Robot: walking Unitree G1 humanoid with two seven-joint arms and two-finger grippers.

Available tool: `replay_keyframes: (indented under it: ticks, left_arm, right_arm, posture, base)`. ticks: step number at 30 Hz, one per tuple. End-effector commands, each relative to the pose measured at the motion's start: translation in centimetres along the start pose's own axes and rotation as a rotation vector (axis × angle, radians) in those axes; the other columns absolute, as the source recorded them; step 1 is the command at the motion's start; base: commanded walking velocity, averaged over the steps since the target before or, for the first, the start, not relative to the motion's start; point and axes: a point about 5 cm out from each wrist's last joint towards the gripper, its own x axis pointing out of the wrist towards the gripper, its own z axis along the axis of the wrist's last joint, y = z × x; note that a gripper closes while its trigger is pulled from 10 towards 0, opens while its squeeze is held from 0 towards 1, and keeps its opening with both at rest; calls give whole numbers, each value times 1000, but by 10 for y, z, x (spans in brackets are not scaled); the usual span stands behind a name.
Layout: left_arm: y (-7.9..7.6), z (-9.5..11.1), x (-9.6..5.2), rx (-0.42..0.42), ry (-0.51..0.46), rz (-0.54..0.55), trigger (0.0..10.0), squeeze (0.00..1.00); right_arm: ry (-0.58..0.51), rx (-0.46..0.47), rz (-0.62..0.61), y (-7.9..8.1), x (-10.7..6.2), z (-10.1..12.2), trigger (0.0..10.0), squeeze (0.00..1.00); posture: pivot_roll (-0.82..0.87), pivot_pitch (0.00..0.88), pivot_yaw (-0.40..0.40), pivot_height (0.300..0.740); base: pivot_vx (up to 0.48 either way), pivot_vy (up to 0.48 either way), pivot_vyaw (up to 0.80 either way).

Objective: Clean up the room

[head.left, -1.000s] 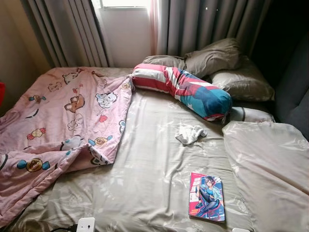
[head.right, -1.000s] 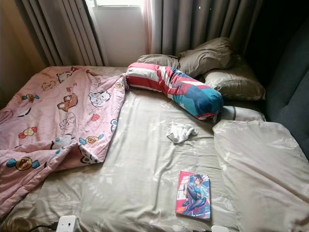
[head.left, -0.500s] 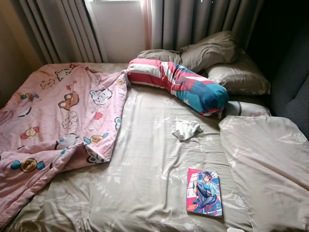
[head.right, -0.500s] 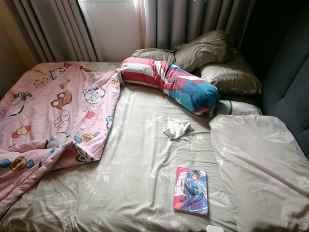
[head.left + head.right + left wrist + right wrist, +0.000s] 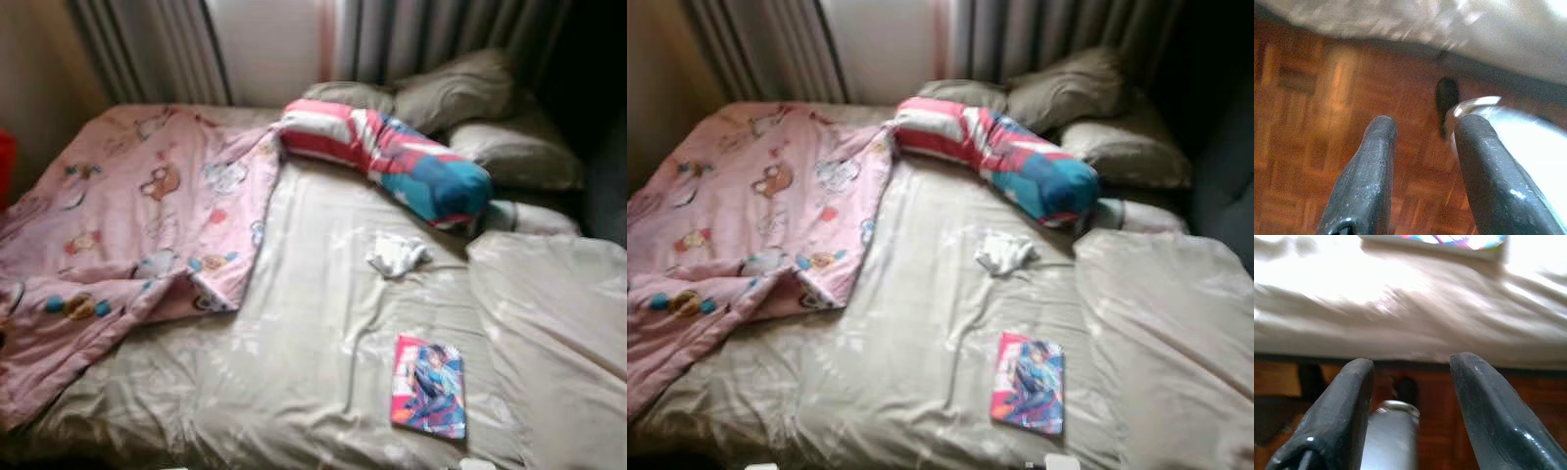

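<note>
A colourful comic book (image 5: 428,386) lies flat near the front right of the bed (image 5: 304,323). A crumpled white cloth (image 5: 396,255) sits in the middle of the sheet, further back. A pink cartoon blanket (image 5: 127,225) is bunched over the left half. A striped red, white and teal bolster (image 5: 392,162) lies across the head end. My left gripper (image 5: 1422,142) hangs open over the wooden floor. My right gripper (image 5: 1410,367) is open, low at the bed's edge, with the comic book (image 5: 1449,241) beyond it.
Grey-brown pillows (image 5: 470,108) are stacked at the head by the curtains (image 5: 411,39). A beige duvet (image 5: 558,323) covers the right side. Parquet floor (image 5: 1312,98) runs along the bed's foot. A silver leg part (image 5: 1388,435) shows below the right gripper.
The camera has shifted and blurred, so the whole bed sits slightly differently in frame. Nothing on the bed has moved.
</note>
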Motion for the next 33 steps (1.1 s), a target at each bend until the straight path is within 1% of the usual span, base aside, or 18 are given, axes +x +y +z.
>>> replay_keyframes:
  ticks: [1, 5, 16, 18, 19, 24, 26, 27, 28, 30, 31, 33]
  left_arm:
    - [2, -8, -1, 0, 33, 7, 10000, 0]
    - [-7, -8, -1, 1, 34, -1, 10000, 0]
    - [-10, -7, 0, 2, 31, -5, 10000, 0]
    - [-10, -7, 0, 2, 31, -4, 10000, 0]
    - [-9, -7, 0, 2, 31, -4, 10000, 0]
    - [-10, -8, 0, 2, 30, -4, 10000, 0]
    - [-15, -8, 0, 2, 30, -9, 10000, 0]
    - [-15, -8, 0, 2, 30, -9, 10000, 0]
    - [-23, -8, 1, 3, 29, -16, 10000, 0]
    - [-27, -7, 1, 4, 28, -19, 10000, 0]
    - [-26, -8, 1, 3, 28, -18, 10000, 0]
    - [-20, -9, 0, 3, 29, -13, 10000, 0]
  right_arm:
    - [39, 17, -7, -3, -3, -14, 10000, 0]
    - [37, 15, -2, -2, -3, -13, 10000, 0]
    - [44, 15, -3, -1, -3, -15, 10000, 0]
    - [46, 15, -5, -4, -4, -16, 10000, 0]
    - [50, 15, -9, -8, -5, -17, 10000, 0]
    - [53, 18, -14, -14, -7, -20, 10000, 0]
    - [56, 18, -15, -15, -7, -21, 10000, 0]
    - [56, 18, -15, -15, -7, -21, 10000, 0]
    - [58, 19, -16, -15, -7, -21, 10000, 0]
    - [59, 19, -16, -15, -7, -22, 10000, 0]
    - [59, 19, -16, -15, -7, -22, 10000, 0]
    - [61, 20, -12, -8, -6, -21, 10000, 0]
  posture:
    - [-48, 208, 19, 740]
    - [-47, 211, 19, 740]
    - [-45, 210, 22, 740]
    - [-46, 210, 22, 740]
    - [-43, 209, 23, 740]
    - [-42, 209, 23, 740]
    - [-42, 209, 23, 740]
    - [-42, 209, 23, 740]
    - [-42, 209, 23, 740]
    - [-42, 209, 23, 740]
    - [-41, 207, 24, 740]
    - [-41, 205, 25, 740]
  base:
    - [0, 420, 0]
    - [0, 414, 0]
    - [0, 414, 0]
    - [0, 416, 0]
    - [0, 412, 0]
    - [0, 414, 0]
    - [0, 414, 0]
    - [0, 412, 0]
    - [0, 412, 0]
    - [0, 412, 0]
    - [0, 412, 0]
    - [0, 412, 0]
